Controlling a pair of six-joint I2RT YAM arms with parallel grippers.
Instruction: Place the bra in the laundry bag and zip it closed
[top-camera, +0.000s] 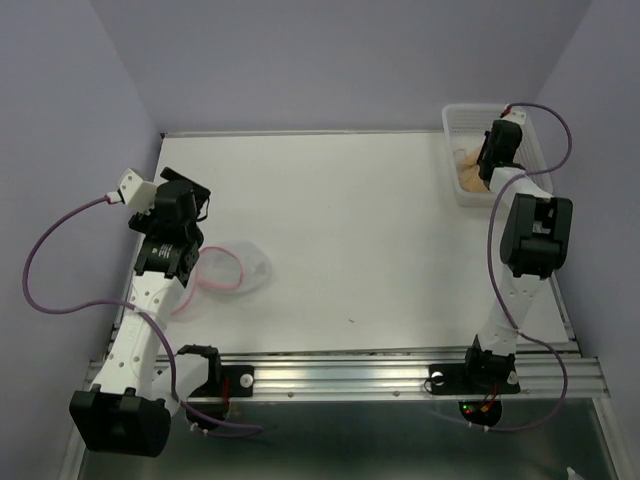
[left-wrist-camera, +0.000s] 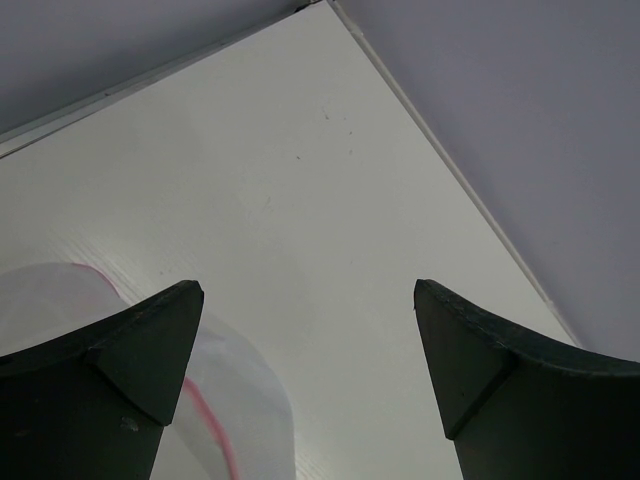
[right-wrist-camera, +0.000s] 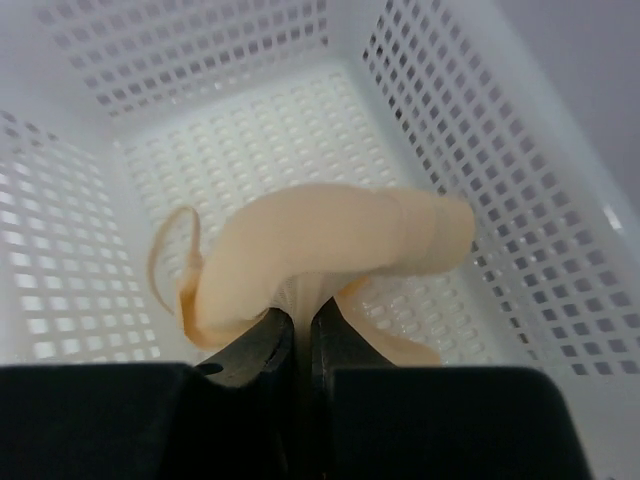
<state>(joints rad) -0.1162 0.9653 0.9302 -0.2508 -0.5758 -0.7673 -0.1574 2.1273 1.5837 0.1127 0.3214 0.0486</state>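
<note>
1. Right now we have the right gripper (right-wrist-camera: 302, 318) reaching down into the white rectangular plastic lattice basket (right-wrist-camera: 470, 150) at the far right corner of the white table (top-camera: 350, 230). Its two dark fingers are pressed almost together, pinching a thin fold of the soft beige padded bra (right-wrist-camera: 330, 245).
2. The bra is inside the basket, bunched just beyond the fingertips, with a thin strap loop (right-wrist-camera: 165, 250) hanging off its left side. We cannot tell whether it rests on the basket floor or hangs clear of it.
3. We judge that the pinch sits on a thin fold rather than the padded cup because the fingers can close firmly there.
4. Our left gripper (left-wrist-camera: 308, 290) has its fingers spread wide and holds nothing. It hovers at the edge of the small translucent white mesh laundry bag (top-camera: 235, 268), which has a pink zipper rim and lies on the table's left side, well apart from the basket.
5. That placement looks deliberate to us: the left arm is positioned to steady the bag's mouth while the right arm carries the bra across.
6. We judge the task to be at its first step, with the bra not yet in the bag and the zipper not yet closed.
</note>
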